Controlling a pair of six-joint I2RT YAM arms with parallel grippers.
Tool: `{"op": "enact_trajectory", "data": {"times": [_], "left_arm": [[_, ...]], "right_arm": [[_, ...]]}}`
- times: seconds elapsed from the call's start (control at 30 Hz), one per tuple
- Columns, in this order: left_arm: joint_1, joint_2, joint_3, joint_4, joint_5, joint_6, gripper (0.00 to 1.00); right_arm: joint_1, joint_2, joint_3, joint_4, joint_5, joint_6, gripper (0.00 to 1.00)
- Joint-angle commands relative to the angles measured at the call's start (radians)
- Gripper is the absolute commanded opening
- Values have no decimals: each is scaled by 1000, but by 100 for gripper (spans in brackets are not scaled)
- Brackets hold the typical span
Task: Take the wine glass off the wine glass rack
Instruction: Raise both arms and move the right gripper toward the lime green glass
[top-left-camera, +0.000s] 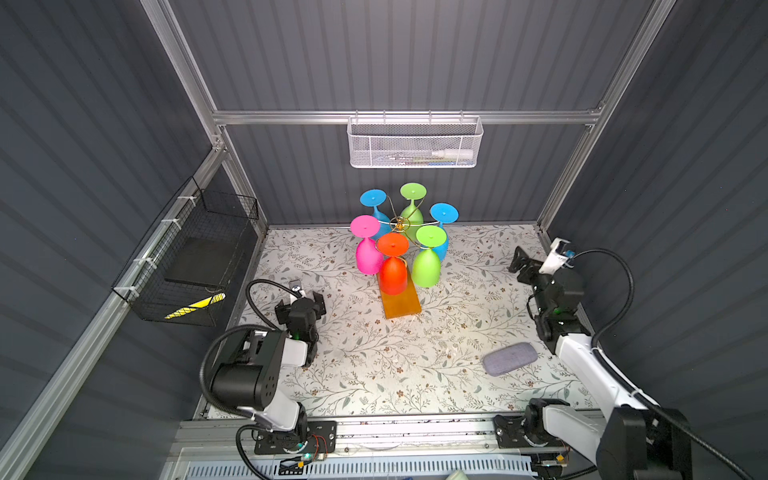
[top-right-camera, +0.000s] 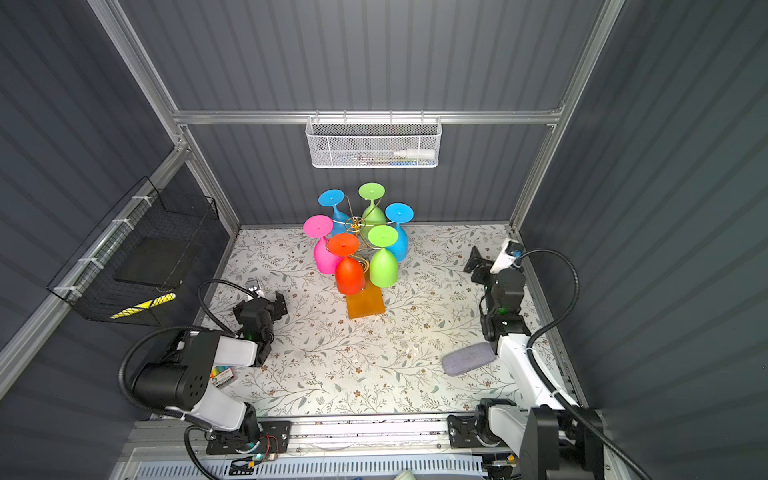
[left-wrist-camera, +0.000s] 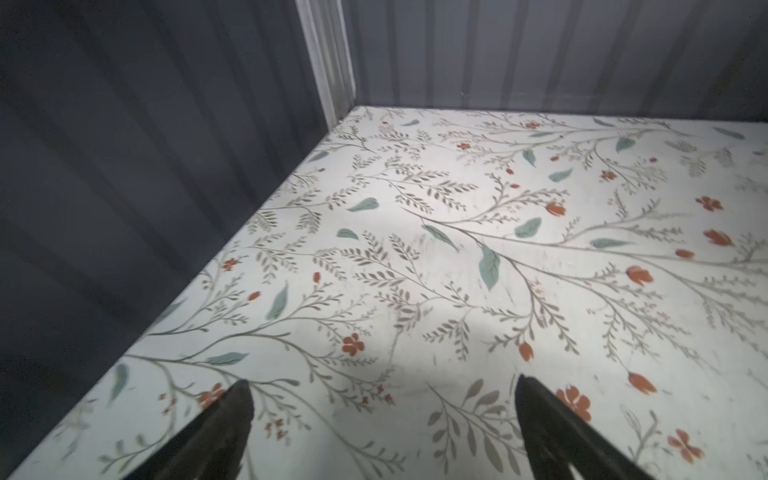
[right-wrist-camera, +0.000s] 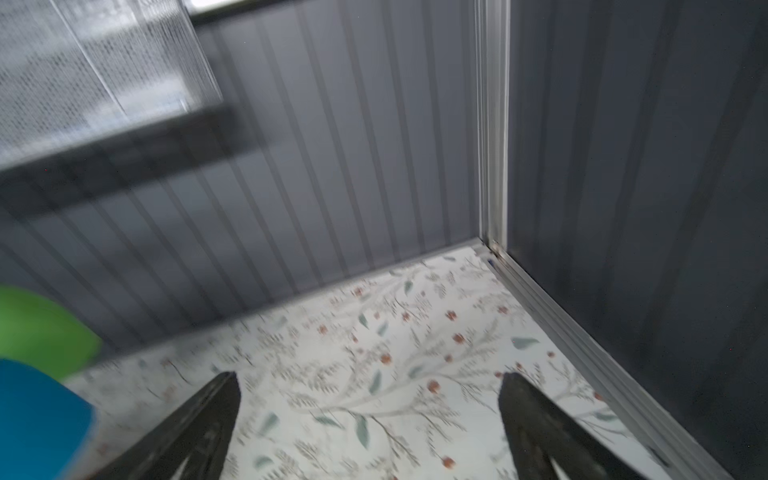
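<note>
**A:** Which step was in hand?

**B:** The approach, it was judged: no glass was held. The rack (top-left-camera: 405, 306) was seen upright on its orange base, with six glasses hung upside down from its wire arms. A pink glass (top-left-camera: 368, 255), a red glass (top-left-camera: 392, 276) and a green glass (top-left-camera: 427, 266) were hung on the rack's near side, a blue glass (top-left-camera: 444, 212) on its right, and a second blue glass (top-left-camera: 372, 198) and a second green glass (top-left-camera: 412, 191) at its back

**A:** And the grippers?

**B:** The left gripper (left-wrist-camera: 382, 386) was shown with its jaws wide apart and nothing between them, low over the table (top-left-camera: 374, 353), left of the rack and well apart from it. The right gripper (right-wrist-camera: 370, 378) was likewise spread and empty, off to the rack's right and also well apart. In its blurred wrist view only the edges of a blue and a green bowl were caught

**A:** What was called for next?

**B:** No glass is named by the task, so one had to be chosen. The red glass, at the rack's front, was judged the easiest to reach. The open jaws would need to be brought around its bowl or stem and closed gently. The glass would then need to be slid outward along its wire arm until the foot was freed. Care was thought needed that the neighbours hung close beside it were not knocked, and that the rack was not dragged
</note>
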Motion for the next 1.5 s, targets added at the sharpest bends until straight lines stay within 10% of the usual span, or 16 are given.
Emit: {"op": "enact_trajectory", "data": {"times": [0.0,0.67,1.47], "left_arm": [[-3,-160,139,-282,-105,-105,100],[-3,-457,398,-633,287,-202,100],[-3,-459,423,-651,353,-212,100]], "right_arm": [[-6,-39,-30,-87,-143,204,99],[72,40,289,-375,-711,462,74],[320,243,486,-282,-823,689,49]]}}
